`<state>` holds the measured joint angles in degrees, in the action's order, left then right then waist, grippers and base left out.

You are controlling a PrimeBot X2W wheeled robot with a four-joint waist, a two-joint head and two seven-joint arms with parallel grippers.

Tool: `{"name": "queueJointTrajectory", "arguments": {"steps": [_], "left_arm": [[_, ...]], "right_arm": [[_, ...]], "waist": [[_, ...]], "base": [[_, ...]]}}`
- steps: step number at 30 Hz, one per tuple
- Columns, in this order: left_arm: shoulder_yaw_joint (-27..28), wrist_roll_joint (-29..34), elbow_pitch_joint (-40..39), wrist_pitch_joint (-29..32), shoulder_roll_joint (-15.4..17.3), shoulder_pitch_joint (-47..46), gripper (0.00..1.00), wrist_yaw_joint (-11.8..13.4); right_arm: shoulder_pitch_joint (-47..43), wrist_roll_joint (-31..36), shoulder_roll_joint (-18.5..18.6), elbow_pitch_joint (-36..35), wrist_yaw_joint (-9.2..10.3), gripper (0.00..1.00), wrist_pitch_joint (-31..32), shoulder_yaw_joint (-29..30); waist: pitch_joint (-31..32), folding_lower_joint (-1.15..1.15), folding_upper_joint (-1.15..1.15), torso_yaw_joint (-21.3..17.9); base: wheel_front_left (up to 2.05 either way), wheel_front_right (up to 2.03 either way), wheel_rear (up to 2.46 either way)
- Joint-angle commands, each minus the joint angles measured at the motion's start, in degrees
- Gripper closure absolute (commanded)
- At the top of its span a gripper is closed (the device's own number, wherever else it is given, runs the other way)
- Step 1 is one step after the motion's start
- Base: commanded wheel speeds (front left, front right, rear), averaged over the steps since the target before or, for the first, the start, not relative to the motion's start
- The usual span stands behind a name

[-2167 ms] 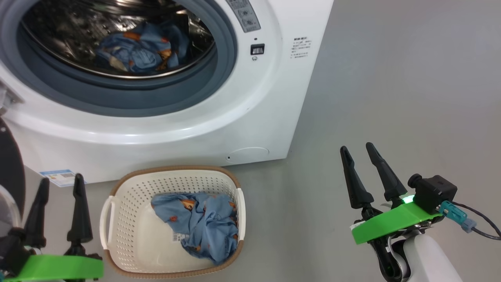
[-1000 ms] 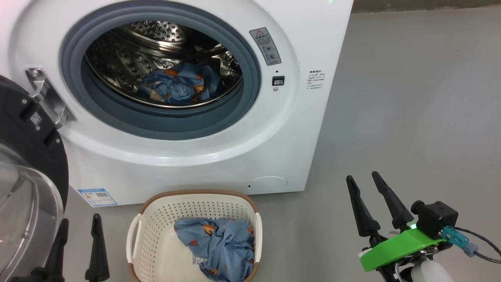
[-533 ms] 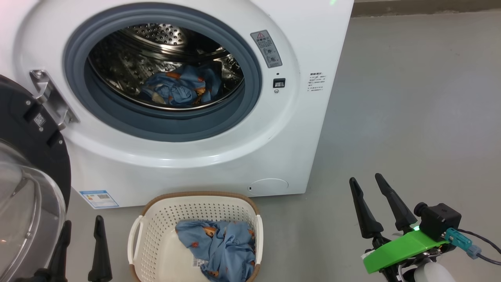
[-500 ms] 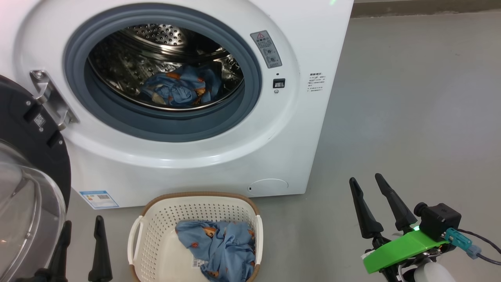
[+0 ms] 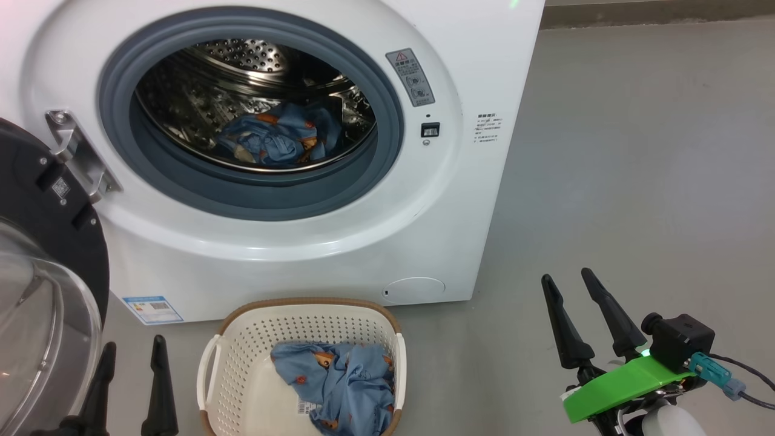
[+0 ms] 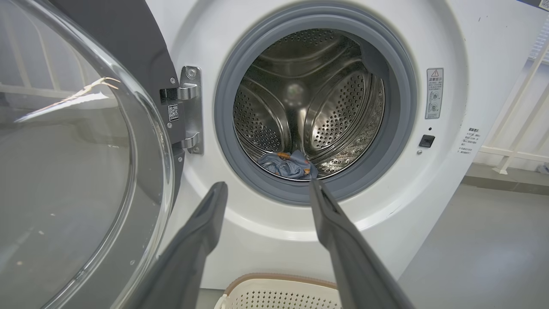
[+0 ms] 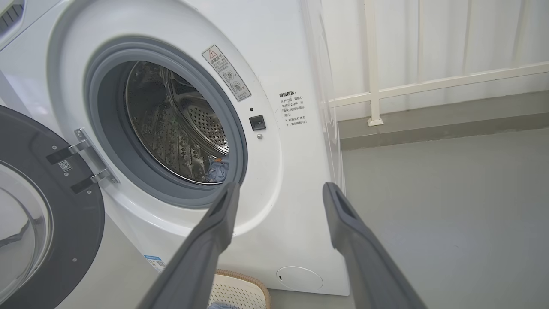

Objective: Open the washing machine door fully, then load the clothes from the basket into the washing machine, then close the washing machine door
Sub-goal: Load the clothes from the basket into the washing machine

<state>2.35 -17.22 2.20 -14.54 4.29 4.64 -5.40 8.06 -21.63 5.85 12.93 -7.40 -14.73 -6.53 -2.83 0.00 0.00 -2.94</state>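
Here, a white front-loading washing machine [image 5: 290, 254] stands on a grey floor [image 5: 636, 181], its round opening facing the robot. The washing machine door [image 5: 36, 200], a wide black rim around a bulging clear glass bowl [image 5: 42, 339], hangs wide open on a silver hinge [image 5: 79, 154] at the machine's left, with the bowl side turned toward the robot. Inside a grey rubber ring [image 5: 266, 203], the perforated steel drum [image 5: 242, 66] holds a crumpled bundle of the clothes [image 5: 275, 136], light blue with small orange-brown figures. A second bundle [image 5: 342, 381] of the same fabric lies heaped in the right half of the basket [image 5: 254, 339], cream-white, perforated and brown-rimmed, which sits on the floor just in front of the machine with a handle on either side. Right of the opening is a grey warning label [image 5: 415, 77] with a red triangle. Further right are a few lines of print [image 5: 487, 130] too small to read. A blue energy sticker [image 5: 152, 309] marks the lower left corner and a square code sticker [image 5: 60, 188] sits on the door rim. A white label sticker [image 5: 306, 407] shows in the basket. Neither bundle has a clear long axis. The left gripper [image 5: 134, 343] is at the lower left, beside the glass bowl. The right gripper [image 5: 567, 276] is over bare floor to the right. Both have their fingers spread apart, holding nothing and pointing toward the machine.
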Motion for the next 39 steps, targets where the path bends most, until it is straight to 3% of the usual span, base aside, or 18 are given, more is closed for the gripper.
{"name": "queueJointTrajectory", "arguments": {"steps": [1,17,39], "left_arm": [[2.2,0.5,-1.0,-0.5,0.4,-1.0,0.0,-0.6],[2.4,1.0,-1.2,-0.5,0.0,-1.1,0.0,-1.2],[0.3,-1.8,-0.2,-0.5,3.9,-7.7,0.0,-2.0]], "right_arm": [[0.2,0.5,0.4,-1.5,-0.09,0.0,-0.3,-1.2],[0.3,0.5,0.3,-1.9,-0.09,0.0,-0.3,-1.1],[3.4,2.9,-2.5,-4.7,-0.09,0.0,-0.3,0.8]], "waist": [[0.0,0.0,0.0,0.0],[-1.5,0.0,0.0,-0.6],[-13.1,0.0,0.0,-2.7]], "base": [[0.0,0.0,0.0],[0.0,0.0,0.0],[0.0,0.0,0.0]]}}
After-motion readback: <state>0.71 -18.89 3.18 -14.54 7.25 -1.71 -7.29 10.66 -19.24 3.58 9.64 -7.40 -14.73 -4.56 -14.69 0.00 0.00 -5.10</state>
